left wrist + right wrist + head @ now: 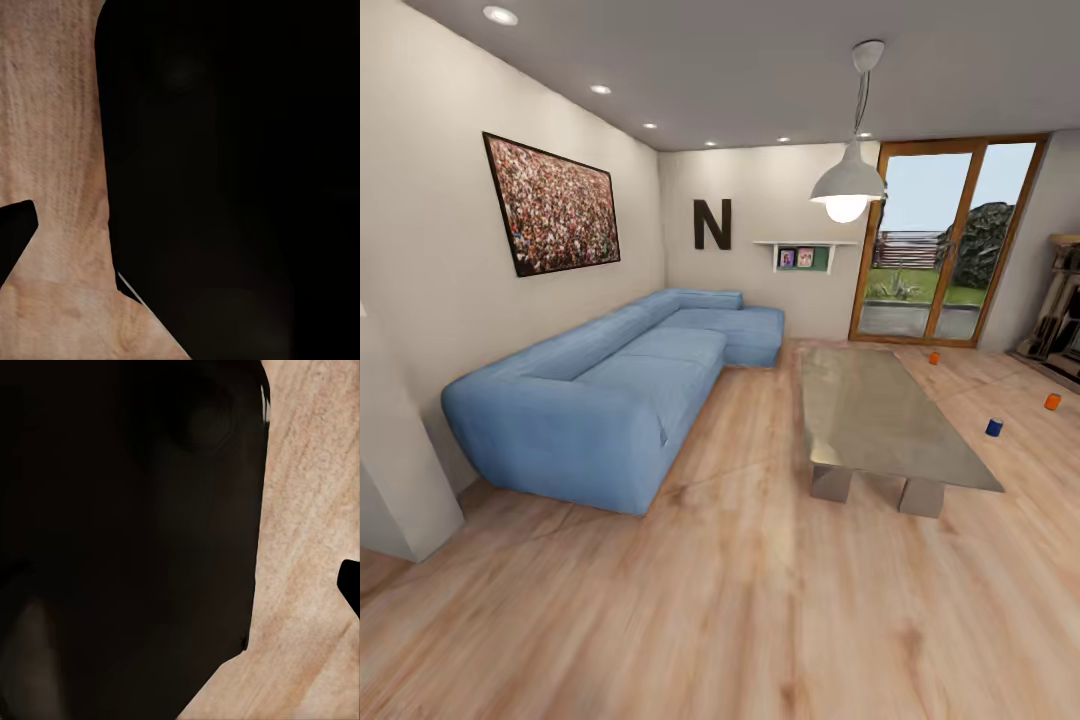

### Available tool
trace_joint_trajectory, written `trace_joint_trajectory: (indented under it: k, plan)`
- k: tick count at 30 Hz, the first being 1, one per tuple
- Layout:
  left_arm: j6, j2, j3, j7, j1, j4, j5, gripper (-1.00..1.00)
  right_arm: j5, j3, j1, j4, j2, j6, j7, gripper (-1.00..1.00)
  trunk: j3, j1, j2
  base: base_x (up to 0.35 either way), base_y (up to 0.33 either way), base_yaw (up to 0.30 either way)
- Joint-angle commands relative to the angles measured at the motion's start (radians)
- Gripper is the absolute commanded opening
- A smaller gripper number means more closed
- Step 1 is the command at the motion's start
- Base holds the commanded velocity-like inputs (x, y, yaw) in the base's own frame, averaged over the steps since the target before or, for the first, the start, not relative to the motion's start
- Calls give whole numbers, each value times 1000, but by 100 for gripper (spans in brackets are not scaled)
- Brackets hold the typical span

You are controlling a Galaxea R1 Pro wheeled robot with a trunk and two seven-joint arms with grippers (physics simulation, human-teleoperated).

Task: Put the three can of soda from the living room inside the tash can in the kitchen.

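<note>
You are looking into the living room: two orange cans [1052,401] and a blue can [994,427] are standing on the floor [760,600] beside the glass table [880,410]; gripper states cannot be told.

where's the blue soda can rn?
Head view, right side: the blue soda can stands on the wood floor, right of the glass table, nearest the orange can.
</note>
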Motion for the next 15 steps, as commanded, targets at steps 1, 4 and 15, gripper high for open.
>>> trace_joint_trajectory:
  k: [1, 4, 15]
  plan:
    - [0, 0, 0, 0, 0, 0, 0, 100, 0, 0, 0, 0, 0, 0, 0, 100, 0, 0, 0, 0, 0, 0]
    - [-5, -5, -3, -7, 0, -2, 0, 100, 7, 6, -2, -1, -1, 1, -2, 100, 0, 0, 0, 0, 0, 0]
    - [-5, -5, -3, -7, 0, -2, 0, 100, 7, 6, -2, -1, -1, 1, -2, 100, 0, 0, 0, 0, 0, 0]
